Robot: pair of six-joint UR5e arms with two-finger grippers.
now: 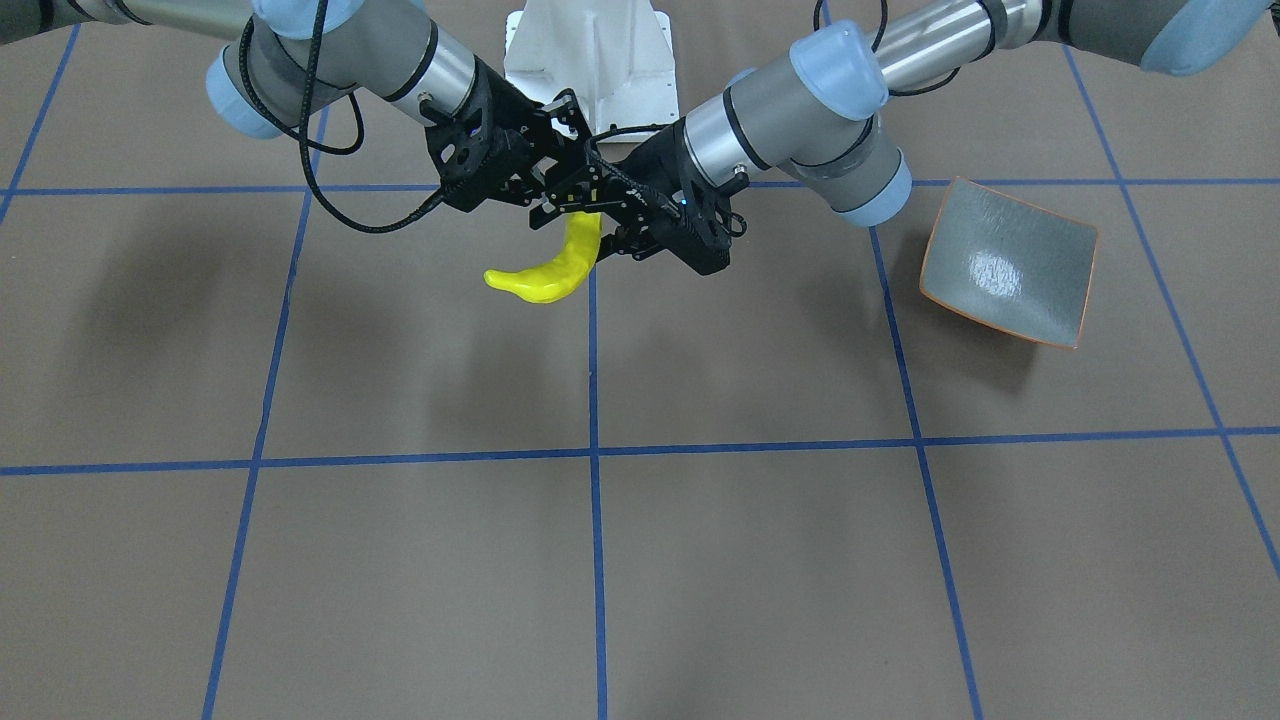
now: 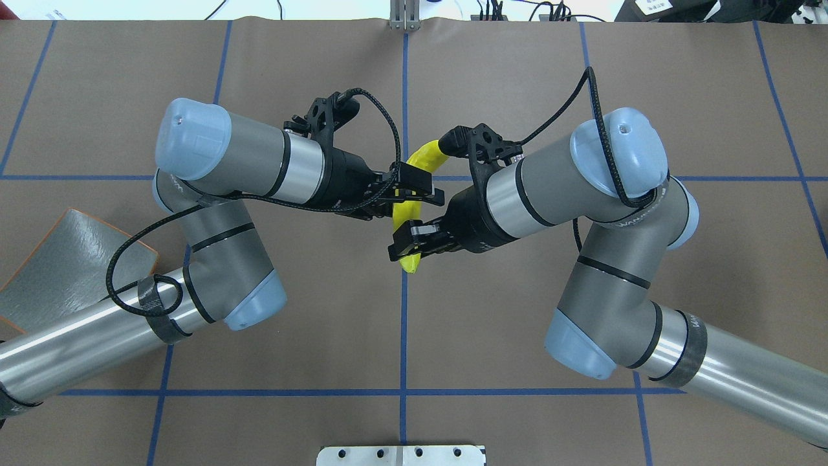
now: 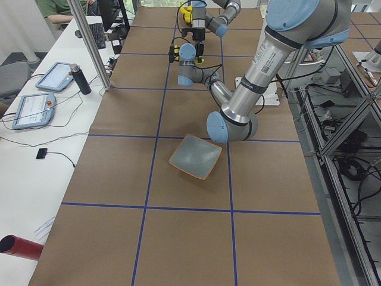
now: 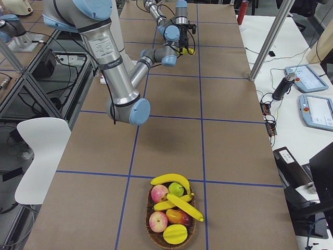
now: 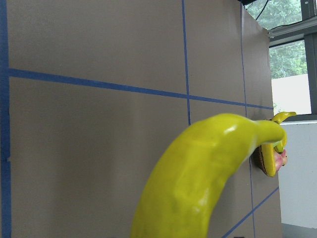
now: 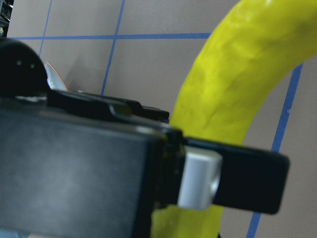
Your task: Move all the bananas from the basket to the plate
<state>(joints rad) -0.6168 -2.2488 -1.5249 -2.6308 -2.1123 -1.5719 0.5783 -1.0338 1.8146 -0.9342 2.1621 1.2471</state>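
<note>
A bright yellow banana (image 2: 407,211) hangs above the table's middle between both grippers. My left gripper (image 2: 417,186) is closing around its upper middle, and my right gripper (image 2: 407,241) is shut on its lower end. From the front the banana (image 1: 552,272) curves down below the left gripper (image 1: 606,228) and the right gripper (image 1: 556,206). The grey-blue plate (image 1: 1008,262) lies empty under my left arm, its corner (image 2: 58,259) showing overhead. The basket (image 4: 156,237) at the far right end holds more bananas (image 4: 184,207) with other fruit.
The white robot base (image 1: 590,50) stands at the table's edge behind the grippers. Apples (image 4: 158,194) and a mango lie in the basket. A side desk with tablets (image 3: 33,110) runs along the operators' side. A red cylinder (image 3: 18,247) lies there too.
</note>
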